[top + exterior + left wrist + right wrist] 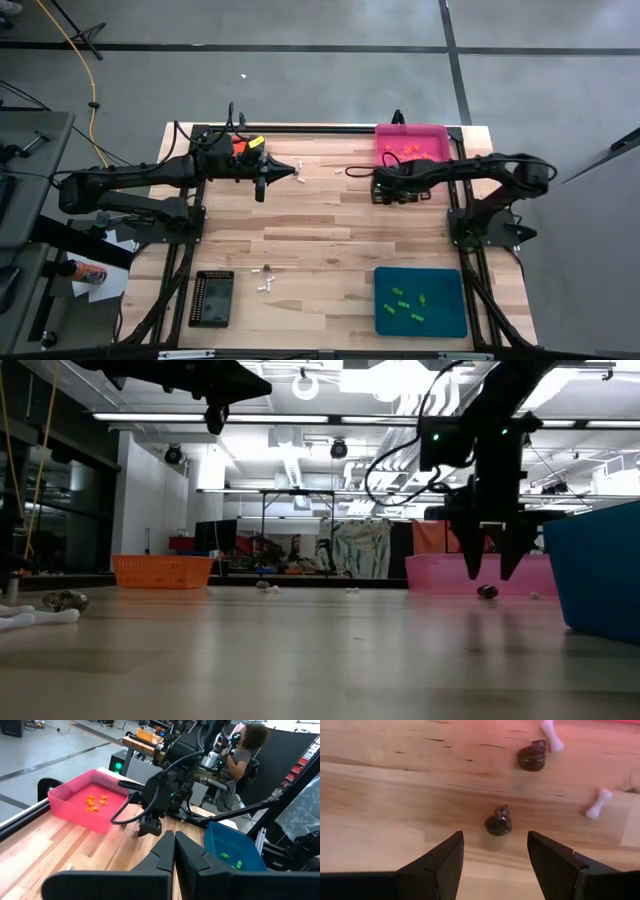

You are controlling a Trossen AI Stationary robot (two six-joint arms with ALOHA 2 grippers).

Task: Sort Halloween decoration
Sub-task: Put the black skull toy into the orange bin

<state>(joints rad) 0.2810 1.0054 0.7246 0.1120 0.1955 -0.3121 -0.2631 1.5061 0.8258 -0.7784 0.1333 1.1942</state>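
Wooden table (320, 240), grey floor around. High view: right hand (378, 188) near pink tray (411, 142) at far edge; left hand (297, 172) fingers together, holding nothing. Right wrist view: fingers apart above dark brown trinket (498, 820) on table; white trinket (598, 803) nearby.

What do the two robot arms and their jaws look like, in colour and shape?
Both arms are black, jointed tubes with loose black cables looping along them. The left gripper has two flat, tapered dark fingers. The right gripper has matching wedge-shaped black fingers. A small green light glows on the right arm.
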